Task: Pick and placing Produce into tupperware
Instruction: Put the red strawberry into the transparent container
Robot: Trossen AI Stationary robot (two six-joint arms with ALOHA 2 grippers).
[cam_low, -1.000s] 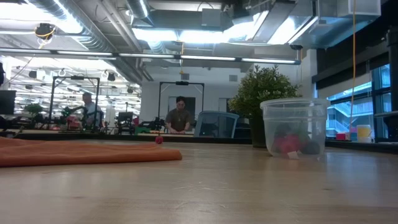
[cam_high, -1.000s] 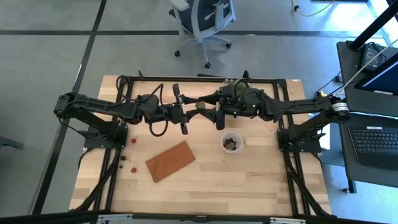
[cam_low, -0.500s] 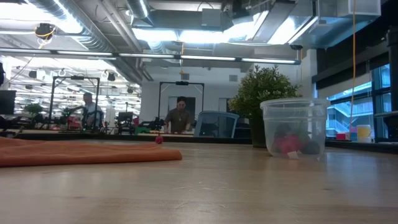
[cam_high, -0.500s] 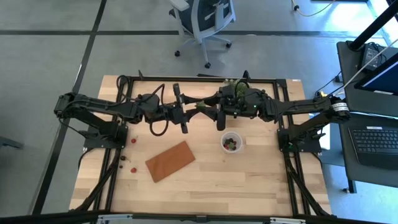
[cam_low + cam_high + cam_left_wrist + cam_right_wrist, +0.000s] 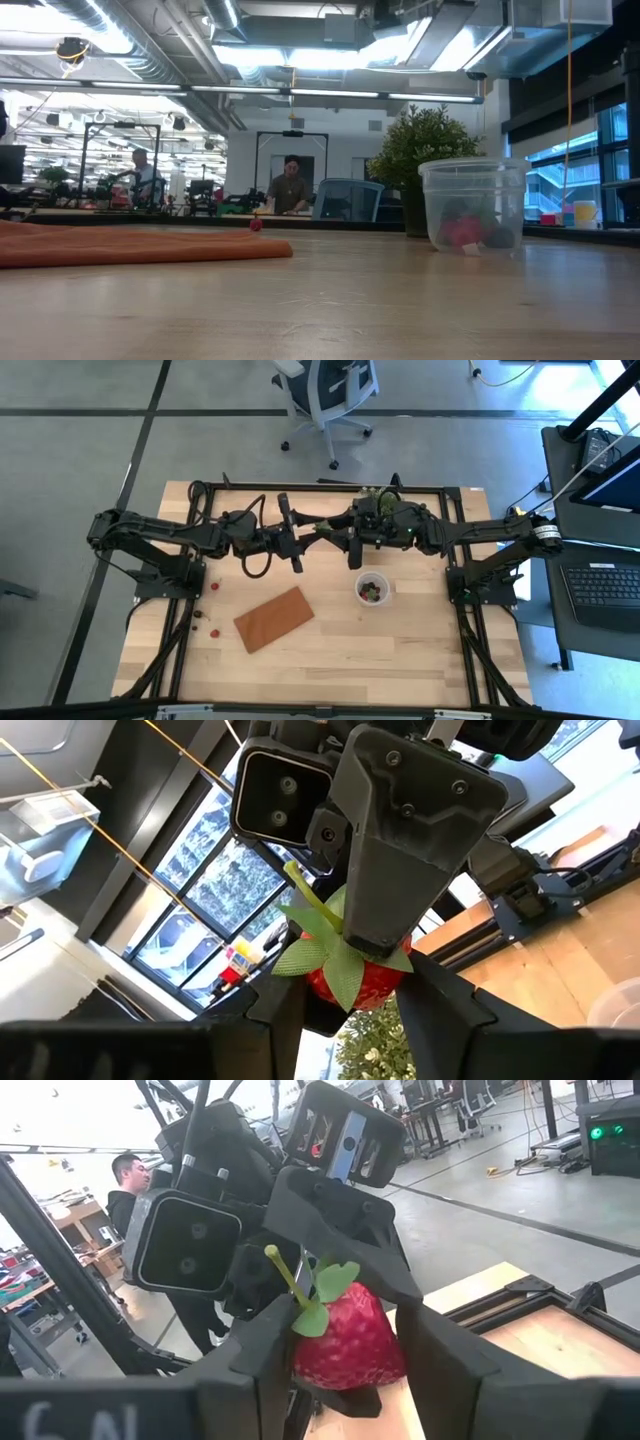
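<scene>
Above the table [image 5: 400,650], behind the cup [image 5: 373,588], the two grippers meet tip to tip over a red strawberry [image 5: 345,1340]. The left gripper [image 5: 345,995] is clamped on the strawberry, and the right gripper [image 5: 340,1345] has its fingers pressed against the same fruit. The cup stands on the table holding several pieces of produce [image 5: 465,232]. Left of the cup lies a brown folded cloth; farther left, loose berries [image 5: 213,630] rest on the table. A plant [image 5: 425,150] stands behind the cup.

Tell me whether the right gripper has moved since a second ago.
No. In the high view the right gripper has stayed in place, only closing its fingers, meeting the left gripper at the strawberry.
</scene>
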